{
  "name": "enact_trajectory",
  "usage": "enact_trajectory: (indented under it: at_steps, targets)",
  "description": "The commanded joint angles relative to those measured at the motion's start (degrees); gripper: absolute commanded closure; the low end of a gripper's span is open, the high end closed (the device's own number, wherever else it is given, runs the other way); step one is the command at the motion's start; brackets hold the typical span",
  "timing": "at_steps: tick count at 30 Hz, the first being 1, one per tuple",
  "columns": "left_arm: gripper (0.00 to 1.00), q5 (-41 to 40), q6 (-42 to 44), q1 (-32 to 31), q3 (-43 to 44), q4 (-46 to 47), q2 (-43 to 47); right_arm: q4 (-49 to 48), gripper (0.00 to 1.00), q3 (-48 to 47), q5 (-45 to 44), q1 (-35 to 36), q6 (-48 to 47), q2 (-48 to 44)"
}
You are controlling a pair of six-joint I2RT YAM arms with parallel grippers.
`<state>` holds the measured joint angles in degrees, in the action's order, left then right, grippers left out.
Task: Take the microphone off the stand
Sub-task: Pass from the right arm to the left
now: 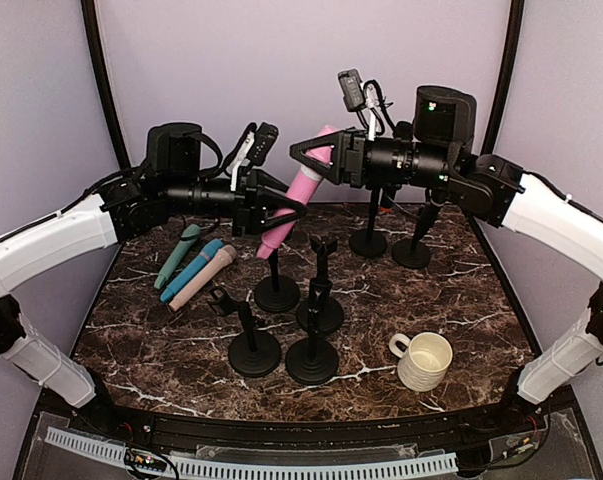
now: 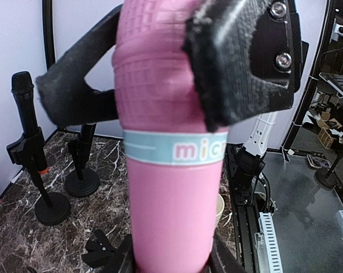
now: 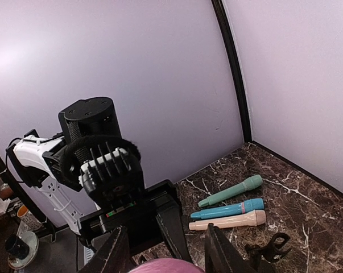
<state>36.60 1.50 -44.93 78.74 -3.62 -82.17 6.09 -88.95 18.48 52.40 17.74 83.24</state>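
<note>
pink microphone (image 1: pixel 301 193) held by both arms over the table's (image 1: pixel 461 300) far middle
right gripper (image 1: pixel 309 165) clamps its head, left gripper (image 1: pixel 286 210) clasps the lower body (nearer the stand (image 1: pixel 277 293)); axis leans head-up, far-right.

We pass freely front left; stands (image 1: pixel 319 313) crowd the centre; loose microphones (image 1: pixel 196 265) block left; a cup (image 1: pixel 424 360) blocks front right.

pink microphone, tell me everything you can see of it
The pink microphone looks plastic: a grid-textured head, a pale blue band lettered "mic", and a smooth body. It stands tilted, head uppermost, its lower end free in the air above the black stands. The right gripper clamps the head; the left gripper straddles the body lower down.
</note>
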Motion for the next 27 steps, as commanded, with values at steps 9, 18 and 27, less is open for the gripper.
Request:
enact_trajectory:
  at_steps: [9, 18, 27]
  targets:
    - [0.8, -1.93, -3.39, -0.34, 0.86, -0.49, 1.11, -2.48, 0.52, -0.4, -1.86, 0.77, -2.3, -0.49]
    - [0.86, -21.19, 0.12, 2.11, -0.38, -11.76, 7.58, -4.24, 0.17, 6.67, -18.12, -0.85, -0.79, -8.23]
    - [0.86, -30.08, 3.11, 13.57, -6.91, -27.3, 7.7, 0.16, 0.15, 15.7, -26.47, -9.24, 4.68, -16.65]
